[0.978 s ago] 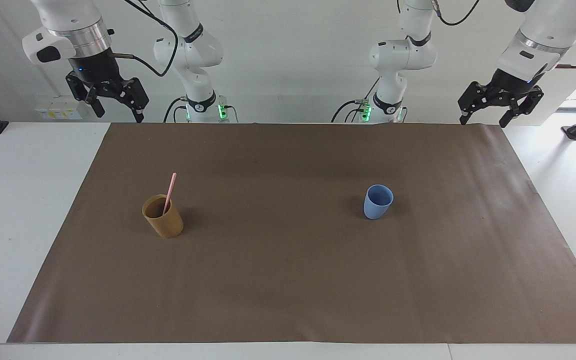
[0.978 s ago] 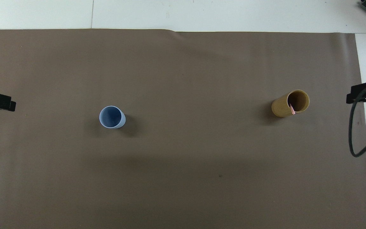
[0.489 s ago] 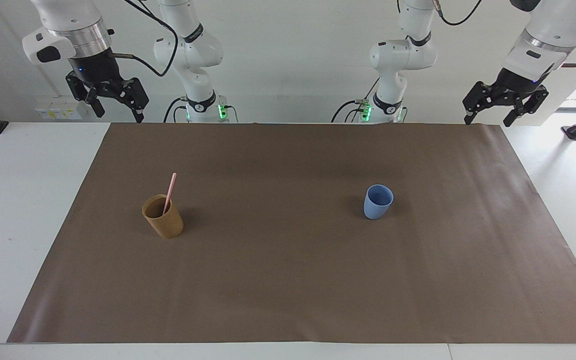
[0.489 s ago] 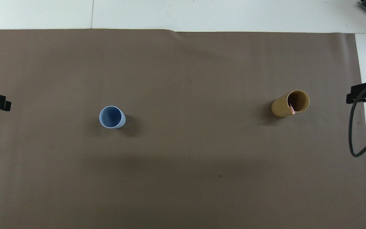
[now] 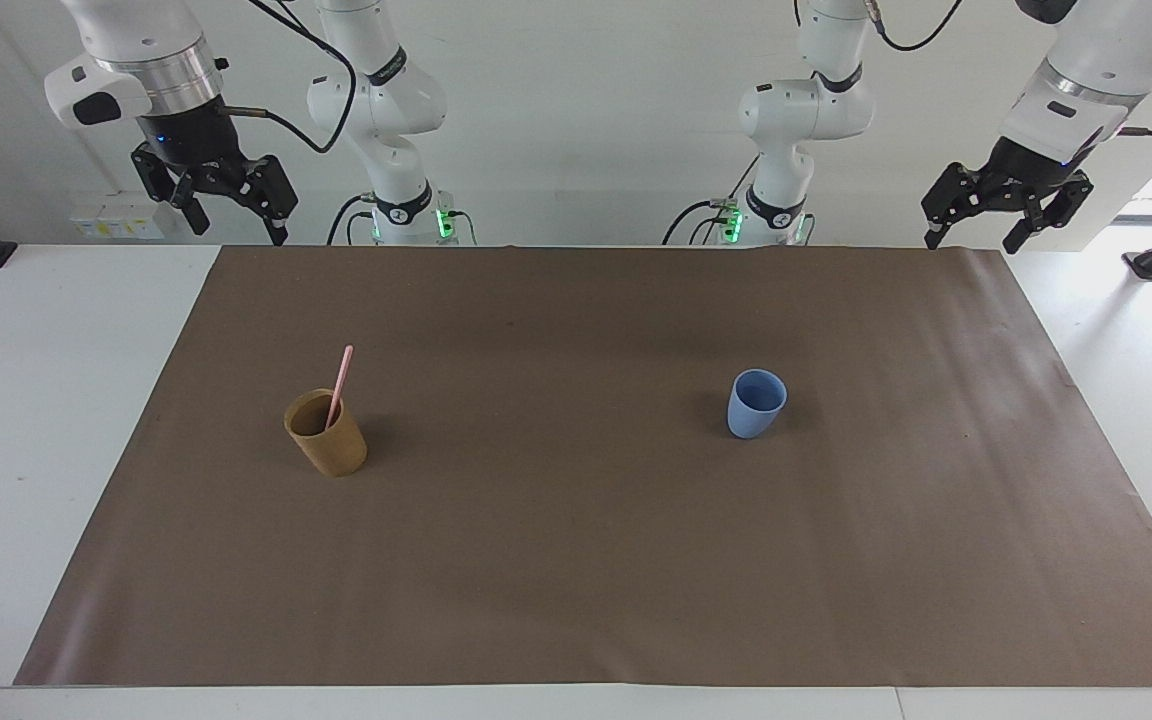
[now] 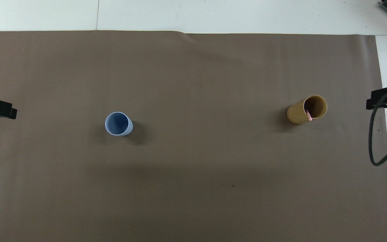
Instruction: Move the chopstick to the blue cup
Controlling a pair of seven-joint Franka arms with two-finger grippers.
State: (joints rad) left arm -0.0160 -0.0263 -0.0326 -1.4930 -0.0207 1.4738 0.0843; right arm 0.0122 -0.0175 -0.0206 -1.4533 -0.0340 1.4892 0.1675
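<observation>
Right gripper (image 5: 228,208) hangs high with fingers spread and empty, over the table edge at its own end; same spot as before. Pale pink chopstick (image 5: 340,384) leans in the tan cup (image 5: 327,433), blue cup (image 5: 756,403) sits empty and well apart. Left gripper (image 5: 978,214), spread and empty too, has lifted slightly.

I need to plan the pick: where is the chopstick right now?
The chopstick stands tilted in the tan cup, toward the right arm's end of the table, well apart from the blue cup.
</observation>
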